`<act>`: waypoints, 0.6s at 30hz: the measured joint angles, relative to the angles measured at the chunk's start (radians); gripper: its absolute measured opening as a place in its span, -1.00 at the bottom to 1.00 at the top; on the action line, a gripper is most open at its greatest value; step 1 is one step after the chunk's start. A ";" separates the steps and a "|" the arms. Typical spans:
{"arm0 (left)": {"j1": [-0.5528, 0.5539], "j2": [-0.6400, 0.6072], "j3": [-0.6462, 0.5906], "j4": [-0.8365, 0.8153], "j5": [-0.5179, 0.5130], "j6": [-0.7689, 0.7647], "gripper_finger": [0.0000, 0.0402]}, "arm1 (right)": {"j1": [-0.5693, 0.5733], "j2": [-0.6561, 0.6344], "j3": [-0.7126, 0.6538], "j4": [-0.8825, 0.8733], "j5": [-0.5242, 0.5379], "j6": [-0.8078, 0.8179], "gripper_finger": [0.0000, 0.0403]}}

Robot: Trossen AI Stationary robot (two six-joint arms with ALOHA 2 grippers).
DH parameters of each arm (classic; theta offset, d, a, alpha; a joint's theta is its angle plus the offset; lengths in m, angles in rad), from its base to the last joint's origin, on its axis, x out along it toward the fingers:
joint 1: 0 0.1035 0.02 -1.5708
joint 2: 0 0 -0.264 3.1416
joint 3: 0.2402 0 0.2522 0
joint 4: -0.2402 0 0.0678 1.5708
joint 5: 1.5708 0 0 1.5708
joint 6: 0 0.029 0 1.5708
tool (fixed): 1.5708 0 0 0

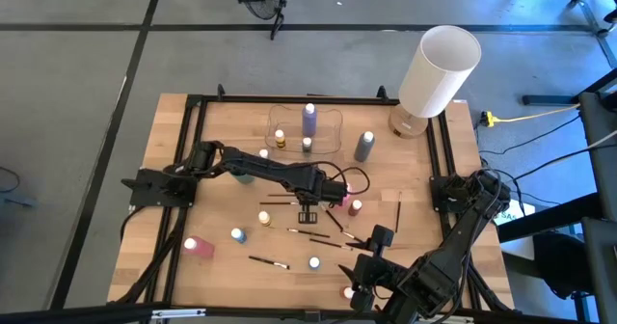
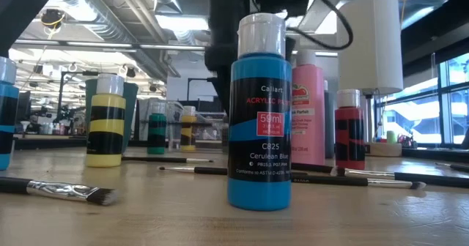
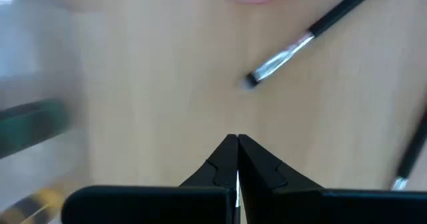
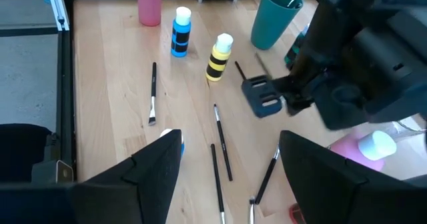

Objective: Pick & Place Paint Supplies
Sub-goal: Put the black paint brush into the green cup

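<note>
Paintbrushes point(image 1: 307, 233) and small paint bottles point(image 1: 237, 234) lay scattered across the wooden counter point(image 1: 222, 203). Above the brushes at mid-counter hung the left tool point(image 1: 308, 214), fingers pressed together on nothing. The right tool point(image 1: 371, 262) waited near the front edge, spread wide.

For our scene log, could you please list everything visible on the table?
Lamp: one, white, far right corner.
Clear tray: one, far middle, holding a purple bottle and two tiny bottles.
Grey bottle: one, right of tray.
Pink bottles: two, near left and centre.
Loose tiny bottles: five; two blue, yellow, two red; near half.
Teal cup: one, beside left arm.
Paintbrushes: several, dark-handled, scattered centrally.
Left end effector: shut, over centre.
Right end effector: open, near right.
</note>
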 joint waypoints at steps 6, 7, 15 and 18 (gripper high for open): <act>-0.016 -0.002 0.092 -0.143 -0.047 0.004 -0.99 | 0.000 0.000 0.000 0.004 -0.024 0.000 0.28; -0.018 -0.002 0.110 -0.167 -0.047 0.003 -0.99 | 0.000 0.000 0.000 0.004 -0.029 0.000 0.28; -0.058 -0.004 0.332 -0.428 -0.085 -0.073 -0.99 | 0.001 0.000 0.000 0.005 -0.054 0.000 0.27; -0.077 -0.019 0.400 -0.446 -0.114 -0.104 -0.99 | 0.003 0.000 0.000 0.014 -0.083 0.000 0.27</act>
